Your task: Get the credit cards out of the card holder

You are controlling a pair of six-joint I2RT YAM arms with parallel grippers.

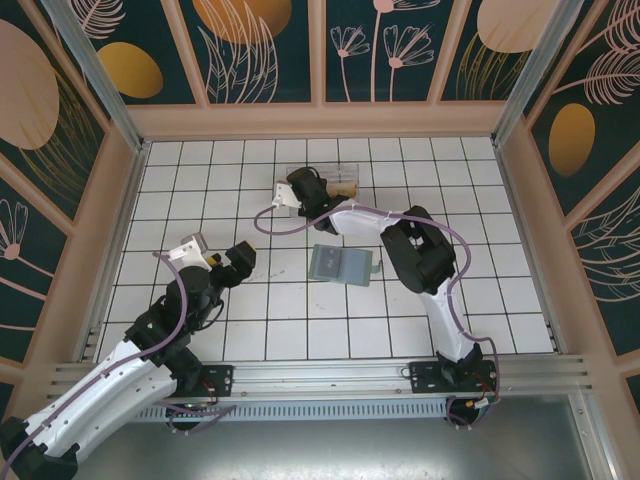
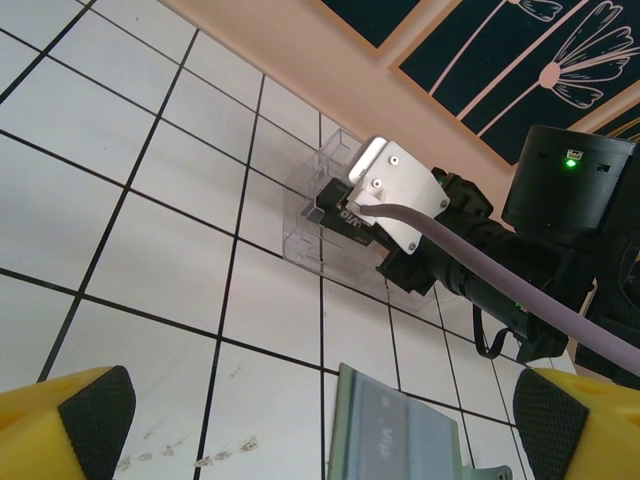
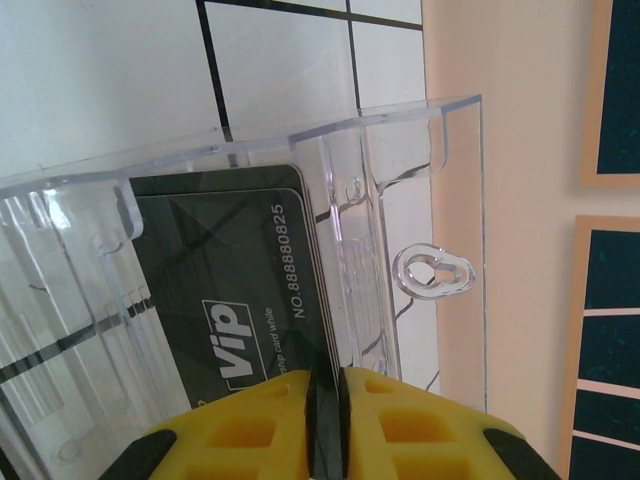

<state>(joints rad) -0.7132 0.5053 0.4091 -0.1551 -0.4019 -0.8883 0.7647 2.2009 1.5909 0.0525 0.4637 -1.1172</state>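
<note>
Box: clear plastic, lying toward 12 o'clock on the tiled table (image 1: 200, 330), just short of the back wall. Black card (image 3: 230, 290) inside, marked VIP, seated in the slot. Right claw (image 3: 327, 390) at the box's mouth, pinched together on that card's corner, at 6 o'clock in the wrist view. Grey card (image 1: 340, 265) holder, a VIP card still in it, flat at 5 o'clock from the box. Left claw (image 1: 238, 262) spread wide, hovering at 9 o'clock of the grey holder, touching nothing.

Step in hand, by judgement: set the black card down in the box and let go. Keep straight along the slot, no twist, to avoid binding on the side rails. Corner grip only, likely to slip; go slow. Light box, unheld, may drag along; watch for that.
</note>
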